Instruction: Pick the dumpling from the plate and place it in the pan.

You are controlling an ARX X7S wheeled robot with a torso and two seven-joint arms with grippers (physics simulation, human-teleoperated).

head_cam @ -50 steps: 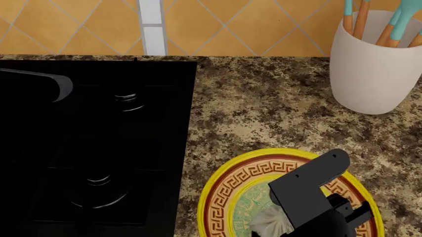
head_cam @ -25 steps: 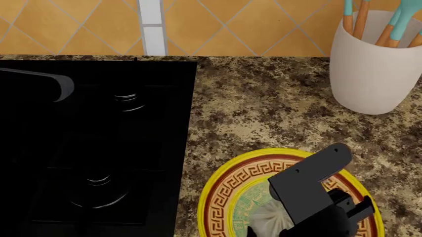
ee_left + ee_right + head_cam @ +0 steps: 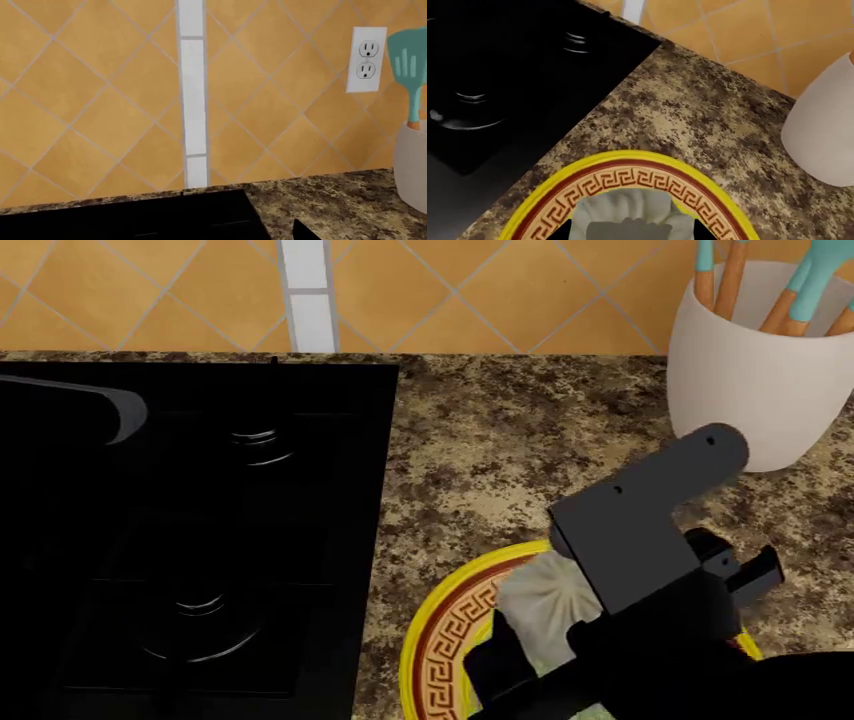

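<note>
My right gripper (image 3: 534, 632) is shut on the dumpling (image 3: 545, 598), an off-white pleated bun, and holds it lifted above the plate (image 3: 447, 640) with the yellow rim and Greek-key band. In the right wrist view the dumpling (image 3: 627, 215) sits between my two dark fingertips (image 3: 699, 232), over the plate (image 3: 627, 162). The dark rounded shape at the far left over the stove is part of my left arm; no pan can be made out. The left wrist view shows only a dark tip (image 3: 301, 233) of the left gripper.
A black stove (image 3: 307, 540) with burners (image 3: 200, 625) fills the left half of the speckled granite counter (image 3: 534, 450). A white utensil holder (image 3: 754, 370) with teal-handled tools stands at the back right. An orange tiled wall with an outlet (image 3: 367, 60) is behind.
My right gripper has risen and moved toward the back of the counter with the dumpling in it, lifting it off the plate's centre. The stove and utensil holder have not moved.
</note>
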